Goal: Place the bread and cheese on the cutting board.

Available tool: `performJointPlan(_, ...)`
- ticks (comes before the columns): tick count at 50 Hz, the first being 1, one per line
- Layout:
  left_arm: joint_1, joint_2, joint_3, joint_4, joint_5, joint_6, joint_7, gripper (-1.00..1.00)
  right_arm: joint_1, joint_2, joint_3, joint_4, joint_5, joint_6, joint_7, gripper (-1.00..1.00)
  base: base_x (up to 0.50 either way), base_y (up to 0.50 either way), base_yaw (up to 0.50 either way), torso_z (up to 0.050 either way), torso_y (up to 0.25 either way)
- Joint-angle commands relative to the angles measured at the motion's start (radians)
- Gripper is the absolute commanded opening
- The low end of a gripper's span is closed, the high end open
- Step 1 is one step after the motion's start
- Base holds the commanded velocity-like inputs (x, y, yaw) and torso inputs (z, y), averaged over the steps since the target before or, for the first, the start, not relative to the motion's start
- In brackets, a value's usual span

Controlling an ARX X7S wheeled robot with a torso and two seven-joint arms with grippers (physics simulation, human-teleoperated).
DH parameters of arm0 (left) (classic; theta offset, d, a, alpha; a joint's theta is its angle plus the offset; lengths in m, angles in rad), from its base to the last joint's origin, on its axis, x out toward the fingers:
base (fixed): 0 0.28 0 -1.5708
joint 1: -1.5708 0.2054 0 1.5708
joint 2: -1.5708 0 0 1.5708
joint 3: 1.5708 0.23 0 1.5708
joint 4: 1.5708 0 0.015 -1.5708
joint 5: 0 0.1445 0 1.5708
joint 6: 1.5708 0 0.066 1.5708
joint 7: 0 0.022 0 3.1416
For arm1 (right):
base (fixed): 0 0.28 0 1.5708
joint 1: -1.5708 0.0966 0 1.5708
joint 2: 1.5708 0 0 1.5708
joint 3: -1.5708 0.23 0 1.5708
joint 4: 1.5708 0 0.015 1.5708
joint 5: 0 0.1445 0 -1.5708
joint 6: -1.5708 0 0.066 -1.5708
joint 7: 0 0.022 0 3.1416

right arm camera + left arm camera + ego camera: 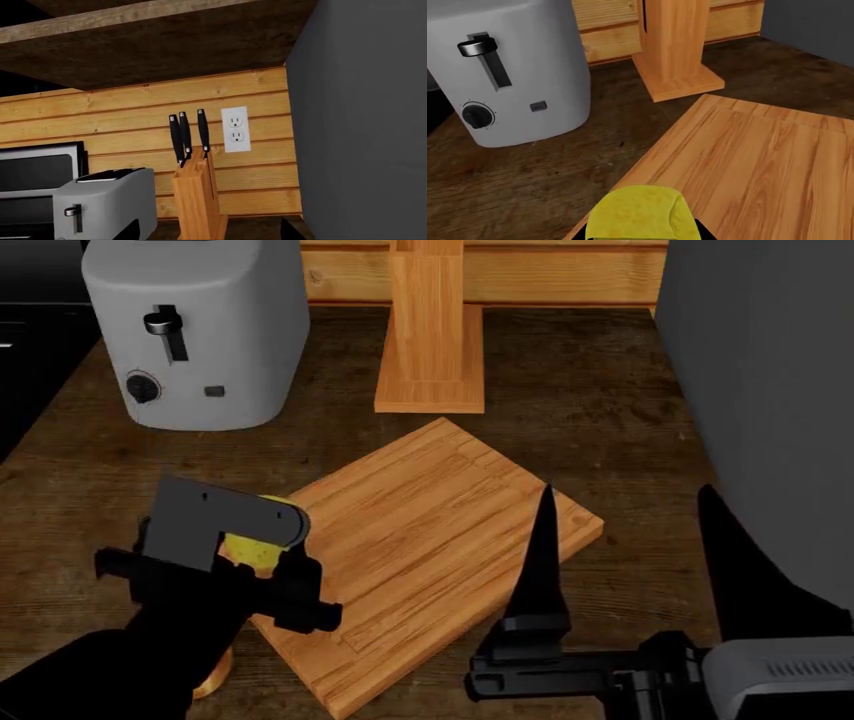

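cheese [639, 212]: clamped in my left gripper [260, 540], at the cutting board's [441, 540] left edge
right gripper [541, 570]: over the board's right side; jaw gap I cannot tell
toaster [200, 330]: no readable writing

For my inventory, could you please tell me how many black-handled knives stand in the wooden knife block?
3: black-handled knives side by side atop the wooden knife block, beside the wall outlet; others may be hidden.
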Motion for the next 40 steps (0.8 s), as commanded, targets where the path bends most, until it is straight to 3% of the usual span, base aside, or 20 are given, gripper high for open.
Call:
performJointPlan(1,0.006,0.017,-0.020,-0.038,0.018,0.032,-0.004,-1.00,0.003,-0.017,0.010,0.009,-0.035,0.000,-0.022,1.00,0.00,0.00,0.00,0.000,0.000)
performJointPlan(16,0.007,0.015,-0.012,-0.071,0.015,0.054,-0.009,-1.00,0.003,-0.013,0.007,0.008,-0.032,-0.002,-0.017,1.00,0.00,0.00,0.00,0.000,0.000)
performJointPlan(17,0.007,0.014,-0.013,-0.068,0.014,0.051,-0.012,1.00,0.004,-0.012,0.007,0.008,-0.032,-0.002,-0.017,1.00,0.00,0.00,0.00,0.000,0.000)
performJointPlan(29,0.003,0.009,-0.012,-0.053,0.006,0.042,-0.024,1.00,0.005,-0.008,0.004,0.005,-0.027,-0.001,-0.013,1.00,0.00,0.00,0.00,0.000,0.000)
performJointPlan(40,-0.003,-0.011,-0.063,0.116,-0.032,-0.025,-0.079,1.00,0.004,-0.004,0.005,0.003,-0.022,-0.004,-0.011,1.00,0.00,0.00,0.00,0.000,0.000)
